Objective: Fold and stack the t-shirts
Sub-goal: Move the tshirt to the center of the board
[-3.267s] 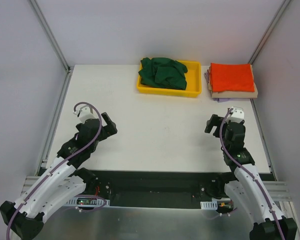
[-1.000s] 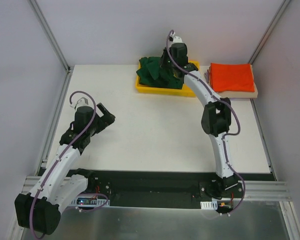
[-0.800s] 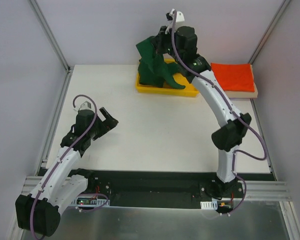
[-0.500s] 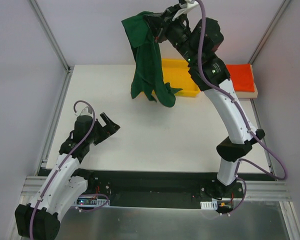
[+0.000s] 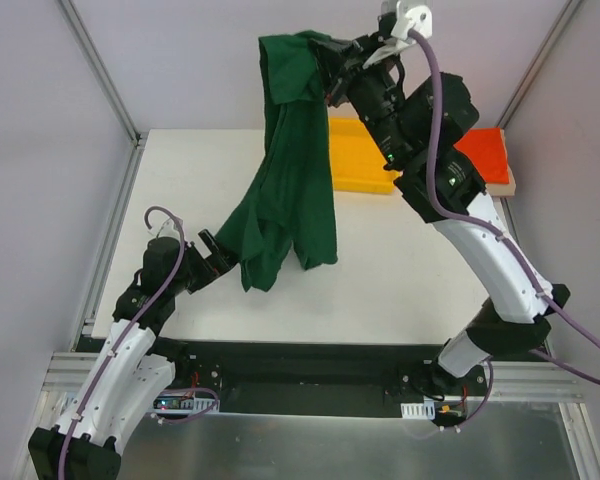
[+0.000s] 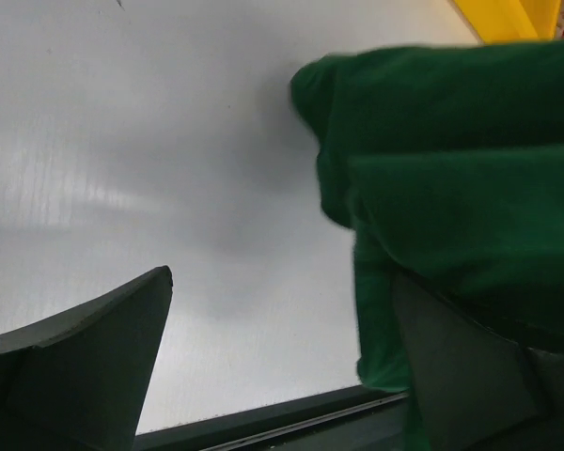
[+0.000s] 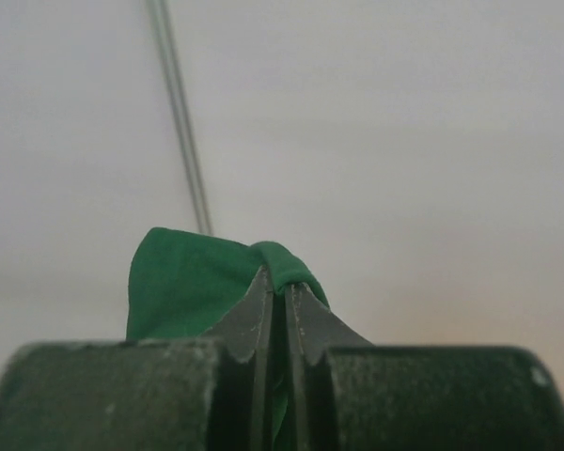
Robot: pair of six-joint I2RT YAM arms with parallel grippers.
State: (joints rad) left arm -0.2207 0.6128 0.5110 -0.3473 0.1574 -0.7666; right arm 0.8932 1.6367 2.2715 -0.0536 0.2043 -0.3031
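A large dark green t-shirt (image 5: 290, 170) hangs full length in the air over the table. My right gripper (image 5: 327, 58) holds it up high, shut on a pinched fold at its top. The right wrist view shows the jaws (image 7: 284, 287) closed on green cloth (image 7: 183, 282). My left gripper (image 5: 220, 262) sits low over the table, open, right at the shirt's hanging bottom edge. In the left wrist view the green cloth (image 6: 451, 169) drapes over one of the fingers (image 6: 470, 376), and nothing lies between the jaws. An orange-red folded t-shirt (image 5: 485, 150) tops a stack at the back right.
A yellow tray (image 5: 355, 155) stands at the back middle, partly hidden behind the hanging shirt and the right arm. A tan layer (image 5: 507, 186) shows under the orange-red shirt. Grey walls with metal frame rails close in the table on three sides.
My right arm has lifted the green shirt out of the yellow tray and swung it up and toward the near left. The left gripper has crept right to the shirt's lower edge.
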